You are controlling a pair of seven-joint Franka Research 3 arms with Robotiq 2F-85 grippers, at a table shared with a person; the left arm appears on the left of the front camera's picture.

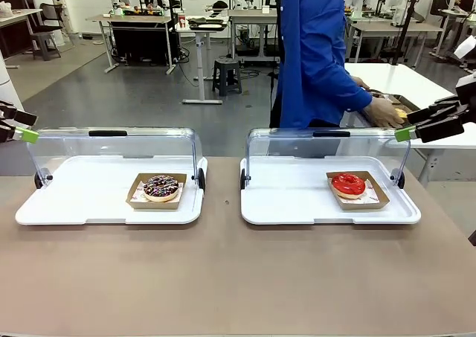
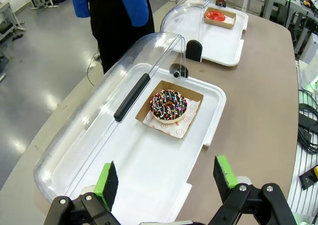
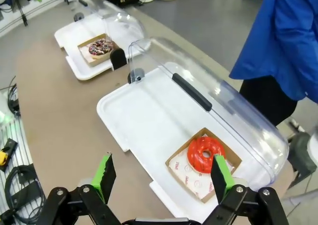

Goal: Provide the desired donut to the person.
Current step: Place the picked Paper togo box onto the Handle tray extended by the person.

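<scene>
A chocolate donut with coloured sprinkles [image 1: 161, 187] lies in a cardboard tray on the left white tray [image 1: 74, 203]. A red glazed donut [image 1: 348, 184] lies in its own cardboard tray on the right white tray [image 1: 290, 203]. The person [image 1: 316, 54] in a blue top stands behind the right tray, turned sideways, with a hand [image 1: 383, 112] at a white side table. My left gripper [image 1: 26, 126] hovers open at the far left, to the left of the chocolate donut [image 2: 168, 106]. My right gripper [image 1: 410, 125] hovers open at the far right, to the right of the red donut [image 3: 205, 154]. Both hold nothing.
Each tray has a clear dome lid [image 1: 111, 147] with a black handle, swung open toward the far side; the other lid [image 1: 327, 147] stands the same way. Brown tabletop [image 1: 223, 277] lies bare in front of the trays. Cables [image 3: 15, 180] hang beside the table's end.
</scene>
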